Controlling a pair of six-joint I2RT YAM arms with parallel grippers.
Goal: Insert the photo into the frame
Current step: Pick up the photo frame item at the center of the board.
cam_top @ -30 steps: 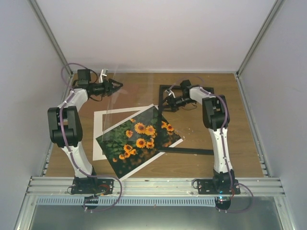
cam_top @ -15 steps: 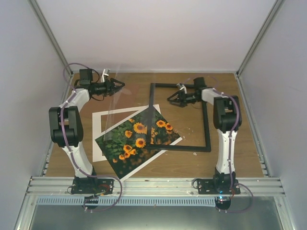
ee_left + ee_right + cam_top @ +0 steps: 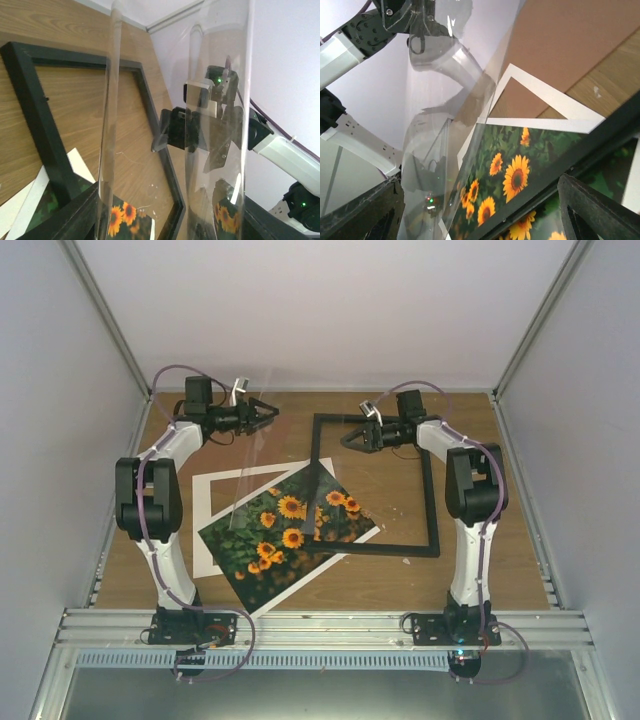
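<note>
The sunflower photo (image 3: 280, 540) lies tilted on the table at centre front, and also shows in the right wrist view (image 3: 515, 170). The black frame (image 3: 432, 490) lies flat to its right. The frame's left bar (image 3: 600, 135) crosses the photo's right corner. My left gripper (image 3: 268, 412) is at the back, left of the frame. Its fingers are partly open, with a raised clear sheet (image 3: 112, 100) bowed between them. My right gripper (image 3: 348, 438) is open and empty, hovering just inside the frame's top left corner, fingers (image 3: 600, 210) apart over the bar.
A white mat (image 3: 208, 525) lies under the photo's left side, and a brown board (image 3: 580, 45) shows through its window. The clear sheet (image 3: 248, 455) slants from the left gripper down toward the photo. Grey walls close in the left, right and back.
The frame slid slightly left, then stayed. My left gripper moved right along the back with the clear sheet. My right gripper moved up.
</note>
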